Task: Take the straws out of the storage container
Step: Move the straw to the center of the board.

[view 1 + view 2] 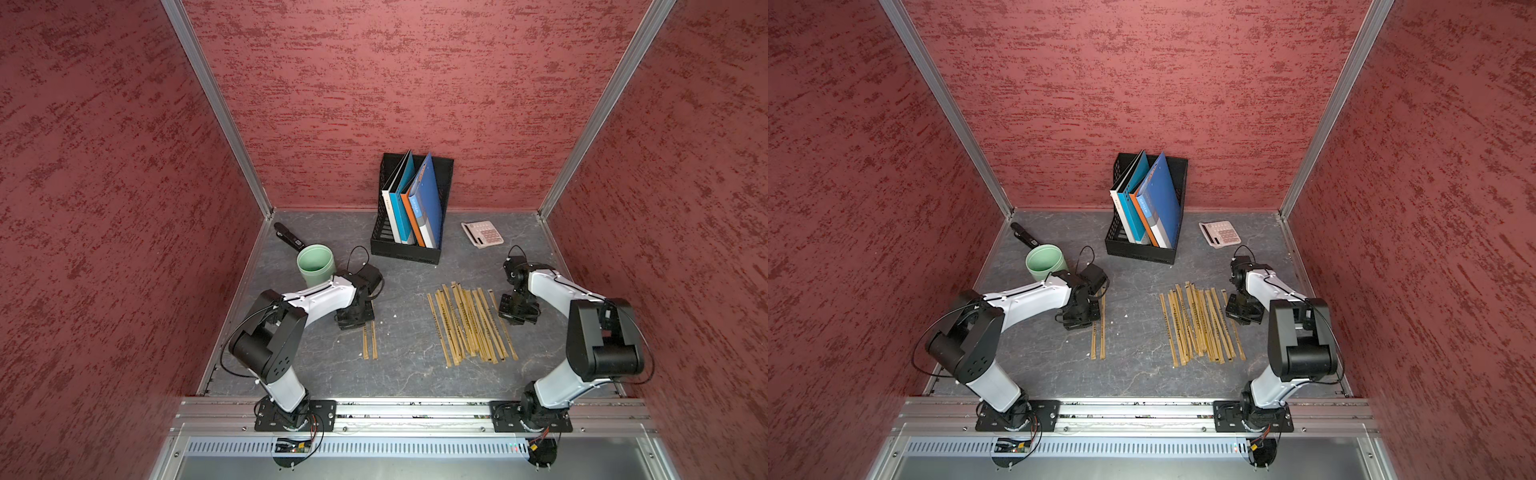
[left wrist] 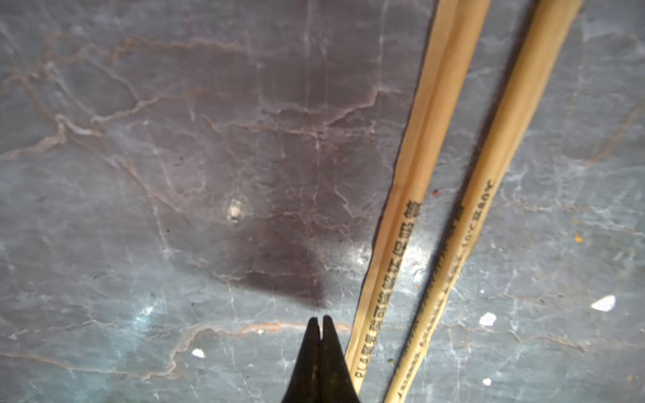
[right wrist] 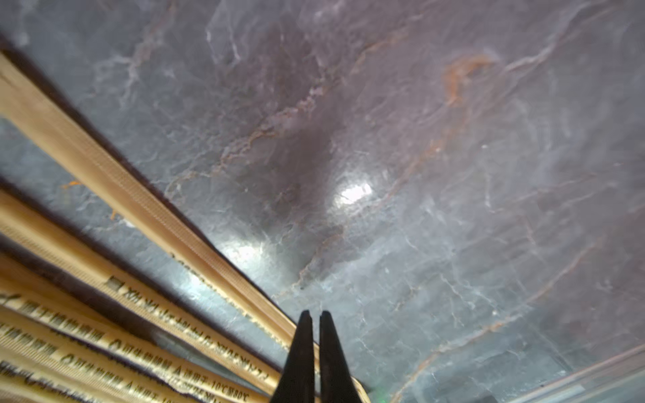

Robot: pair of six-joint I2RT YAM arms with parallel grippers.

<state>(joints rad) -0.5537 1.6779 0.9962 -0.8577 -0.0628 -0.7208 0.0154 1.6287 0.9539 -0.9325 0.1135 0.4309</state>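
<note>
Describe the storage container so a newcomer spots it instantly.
Start at the black file holder against the back wall. On the grey table toward the left wall, just behind the left arm, stands the storage container. It is the only pale mint-green thing: a round, open-topped cup, empty, while the straws lie flat.

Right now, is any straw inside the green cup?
No, the green cup looks empty; the straws lie flat on the table.

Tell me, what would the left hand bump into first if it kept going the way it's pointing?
Probably the bare grey tabletop. The left hand, shut, points down at it, with two straws lying just beside its line, though depth is hard to judge.
</note>
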